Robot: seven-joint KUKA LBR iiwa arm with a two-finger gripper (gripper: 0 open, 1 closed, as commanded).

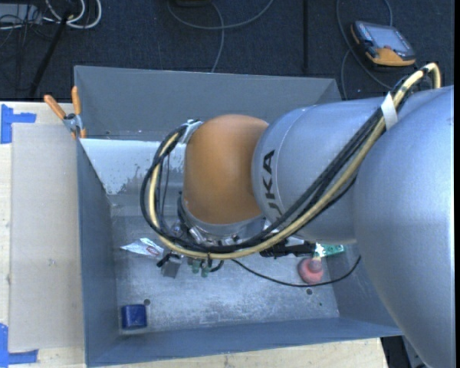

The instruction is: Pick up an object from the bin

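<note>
- Your claw (pixel 185 264) hangs low in the bin (pixel 215 307), under the orange cover (pixel 218 167). You cannot tell whether it is wide or narrow.
- The wrapper (pixel 142 248), white and crinkled, lies just beside the claw toward the view's left, its long axis running left-right. It is probably your pick.
- The blue block (pixel 134 315) sits further from the claw, down-left.
- The red ball (pixel 312 271) sits well to the claw's right.
- The cables (pixel 157 198) loop above the claw, and nothing visible blocks the wrapper.

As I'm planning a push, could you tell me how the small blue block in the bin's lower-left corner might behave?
The blue block looks squarish and flat-sided, so it would probably slide rather than roll. It lies alone on the bin floor, so a push should likely move nothing else.
</note>
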